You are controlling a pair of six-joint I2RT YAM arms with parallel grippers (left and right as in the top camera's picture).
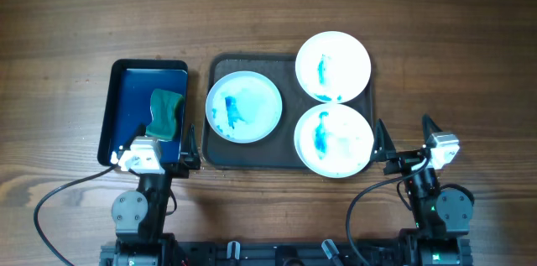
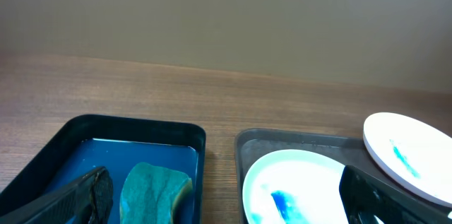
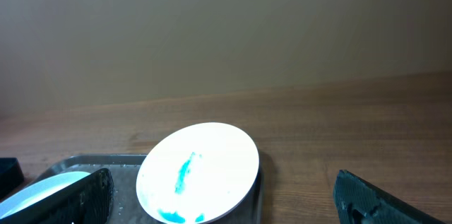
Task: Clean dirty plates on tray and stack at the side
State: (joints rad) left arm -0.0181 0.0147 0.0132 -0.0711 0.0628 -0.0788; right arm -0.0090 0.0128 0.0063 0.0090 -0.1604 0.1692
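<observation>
Wooden tabletop (image 1: pixel 436 14); beige wall shows only in the wrist views. Overhead counts three blue-smeared plates, all on the tray (image 1: pixel 252 162): left plate (image 1: pixel 243 108), far-right plate (image 1: pixel 333 66), near-right plate (image 1: pixel 333 140). One small tray (image 1: pixel 109 115) with one sponge (image 1: pixel 165 113) in it. Left wrist sees two plates, right wrist one plus an edge. Spread wide, empty: left gripper (image 1: pixel 155 147), right gripper (image 1: pixel 405 140).

- My left end effector (image 2: pixel 224 192) has its fingers (image 2: pixel 78 199) spread wide, one low in each corner.
- Between them I see a green sponge (image 2: pixel 155 189) in the small blue-lined tray (image 2: pixel 141 124).
- A blue-smeared plate (image 2: pixel 296 178) lies in the grey tray (image 2: pixel 296 139).
- A second plate (image 2: pixel 409 153) is at far right.
</observation>
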